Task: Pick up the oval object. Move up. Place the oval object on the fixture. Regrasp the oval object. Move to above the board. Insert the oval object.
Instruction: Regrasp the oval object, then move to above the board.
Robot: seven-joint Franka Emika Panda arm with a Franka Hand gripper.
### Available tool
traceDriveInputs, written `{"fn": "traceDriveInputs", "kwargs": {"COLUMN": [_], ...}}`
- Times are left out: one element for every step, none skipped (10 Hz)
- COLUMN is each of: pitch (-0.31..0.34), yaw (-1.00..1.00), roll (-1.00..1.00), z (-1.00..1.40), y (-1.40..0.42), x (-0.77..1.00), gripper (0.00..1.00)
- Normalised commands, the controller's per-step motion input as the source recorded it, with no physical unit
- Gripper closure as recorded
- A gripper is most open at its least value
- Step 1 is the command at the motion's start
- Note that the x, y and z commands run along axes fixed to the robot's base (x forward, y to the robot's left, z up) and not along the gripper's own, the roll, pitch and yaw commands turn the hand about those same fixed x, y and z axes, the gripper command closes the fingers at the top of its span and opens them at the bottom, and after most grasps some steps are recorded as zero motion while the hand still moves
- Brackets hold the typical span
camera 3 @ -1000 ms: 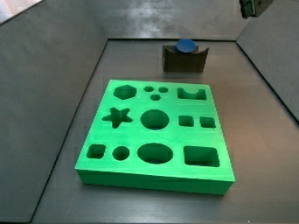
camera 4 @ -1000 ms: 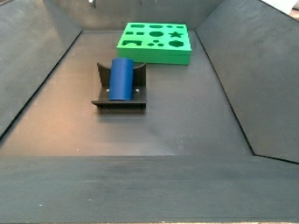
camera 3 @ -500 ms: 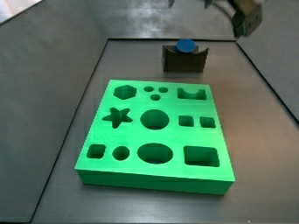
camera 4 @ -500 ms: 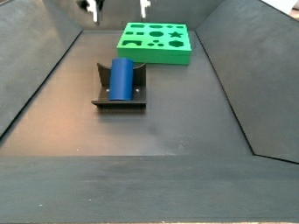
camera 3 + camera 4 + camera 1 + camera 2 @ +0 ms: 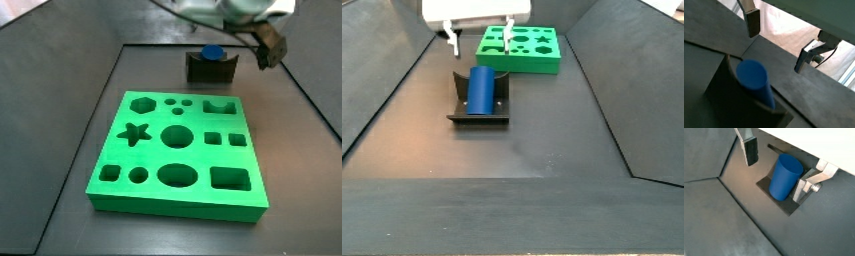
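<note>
The blue oval object (image 5: 480, 87) lies in the notch of the dark fixture (image 5: 477, 117), away from the green board (image 5: 520, 48). In a side view the oval object (image 5: 211, 52) sits on top of the fixture (image 5: 210, 70), behind the board (image 5: 177, 150). My gripper (image 5: 480, 44) is open and empty, hanging just above the oval object. It also shows in a side view (image 5: 249, 42). In both wrist views the oval object (image 5: 754, 81) (image 5: 785, 176) lies below and between the two fingers (image 5: 751, 21) (image 5: 751, 150), which do not touch it.
Dark sloping walls (image 5: 389, 90) enclose the grey floor (image 5: 543, 140). The board has several shaped holes, among them a star (image 5: 132, 132) and circles.
My gripper has come down from the top edge of both side views and now hangs over the fixture and the oval object. The oval object and the board have not moved.
</note>
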Motion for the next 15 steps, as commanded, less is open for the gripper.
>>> {"fn": "traceDriveInputs", "kwargs": {"pitch": [-0.056,-0.050,-0.044,-0.038,-0.026,-0.017,-0.010,0.002,-0.002,-0.002,-0.002,0.000,-0.305,-0.300,-0.293], "yaw": [0.04,0.02,0.01,0.01,0.00,0.00,0.01,0.00,0.00,0.00,0.00,0.00,0.29,0.26,0.17], "roll": [0.06,0.07,0.06,0.06,0.06,0.06,0.06,0.06,0.06,0.06,0.06,0.00,-0.06,-0.07,-0.06], "z": [-1.00,-0.99,-0.85,-0.76,-0.53,-0.39,-0.26,-0.18,-0.17,-0.17,-0.17,0.00,1.00,1.00,1.00], "y": [0.03,0.02,0.01,0.01,0.00,0.00,0.00,-0.02,-0.02,-0.02,-0.02,0.00,0.05,0.05,0.05], "x": [0.11,0.12,0.11,0.10,0.08,0.08,0.08,0.02,0.01,0.01,0.01,0.00,0.10,0.10,0.09], "gripper": [0.00,0.00,0.00,0.00,0.00,0.00,0.00,0.00,0.00,0.00,0.00,1.00,1.00,1.00,1.00]}}
